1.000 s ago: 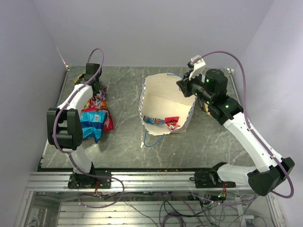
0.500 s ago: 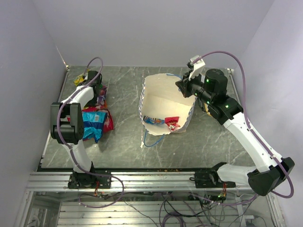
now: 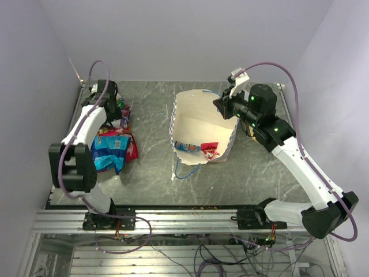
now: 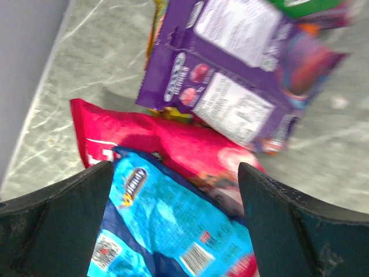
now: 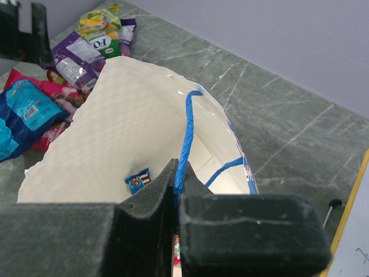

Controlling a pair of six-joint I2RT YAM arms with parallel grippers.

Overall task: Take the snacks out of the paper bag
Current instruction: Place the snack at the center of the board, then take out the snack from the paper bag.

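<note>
Top external: most snacks are piled on the counter, at least two packets are left in the paper bag clamped by the right gripper, left gripper spread apart, empty.

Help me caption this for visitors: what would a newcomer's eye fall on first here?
The open paper bag in the middle of the table stands out first, its cream inside holding a few snacks at the bottom, while the right gripper pinches its blue handle. Next, the bright pile of packets on the table's left side, under the open left gripper.
</note>
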